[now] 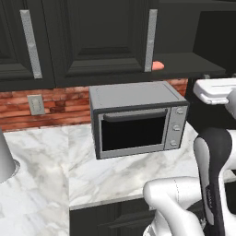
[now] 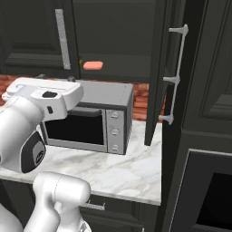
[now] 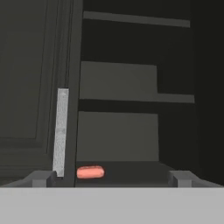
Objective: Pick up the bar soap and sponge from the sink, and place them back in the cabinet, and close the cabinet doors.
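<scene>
The salmon-pink bar soap (image 3: 90, 172) lies on the lowest shelf of the dark upper cabinet (image 3: 118, 135), near its left side. It also shows as the bar soap (image 1: 157, 65) and bar soap (image 2: 93, 65) above the microwave. My gripper (image 3: 111, 178) is open and empty, in front of the cabinet opening and apart from the soap. The right cabinet door (image 2: 156, 72) is swung wide open. The left cabinet door (image 1: 97, 37) looks shut, its silver handle (image 3: 60, 131) just left of the soap. The sink is out of view.
A grey microwave (image 1: 138, 120) stands on the white marble counter (image 1: 115, 173) under the cabinet. A brick backsplash with a wall socket (image 1: 36, 104) runs behind. A tall dark unit (image 2: 204, 136) stands right of the open door.
</scene>
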Controlling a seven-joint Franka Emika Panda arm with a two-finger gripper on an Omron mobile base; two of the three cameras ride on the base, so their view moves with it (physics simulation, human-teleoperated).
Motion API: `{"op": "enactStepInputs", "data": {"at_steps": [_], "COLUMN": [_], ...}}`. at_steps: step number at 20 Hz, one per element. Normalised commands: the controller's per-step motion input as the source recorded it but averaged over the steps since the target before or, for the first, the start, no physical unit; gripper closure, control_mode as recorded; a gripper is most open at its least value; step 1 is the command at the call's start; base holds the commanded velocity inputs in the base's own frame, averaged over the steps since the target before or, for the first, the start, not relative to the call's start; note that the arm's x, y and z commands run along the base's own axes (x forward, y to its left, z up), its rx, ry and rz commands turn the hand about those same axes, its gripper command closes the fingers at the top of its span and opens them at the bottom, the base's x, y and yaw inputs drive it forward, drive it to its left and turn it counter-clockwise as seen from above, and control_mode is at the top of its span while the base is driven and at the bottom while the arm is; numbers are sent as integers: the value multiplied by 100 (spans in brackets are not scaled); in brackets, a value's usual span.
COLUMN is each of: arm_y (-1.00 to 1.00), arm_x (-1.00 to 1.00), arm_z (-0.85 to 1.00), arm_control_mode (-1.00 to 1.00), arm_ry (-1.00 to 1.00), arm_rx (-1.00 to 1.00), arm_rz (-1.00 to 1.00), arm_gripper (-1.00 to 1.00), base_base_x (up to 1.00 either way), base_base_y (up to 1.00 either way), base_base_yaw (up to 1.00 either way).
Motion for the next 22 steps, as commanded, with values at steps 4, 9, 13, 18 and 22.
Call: {"op": "enactStepInputs", "data": {"at_steps": [4,9,13,18,22], "arm_y": [-13,-16,-20,-16,-16], "arm_x": [-36,-34,-35,-36,-38], "arm_z": [0,0,-1,-10,-5], "arm_control_mode": [-100,-100,-100,-100,-100], "arm_ry": [0,0,0,0,0], "arm_rx": [0,0,0,0,0], "arm_rz": [0,0,0,0,0], "arm_gripper": [-100,-100,-100,-100,-100], "base_base_x": [0,0,0,0,0], "base_base_y": [0,0,0,0,0], "base_base_yaw": [0,0,0,0,0]}}
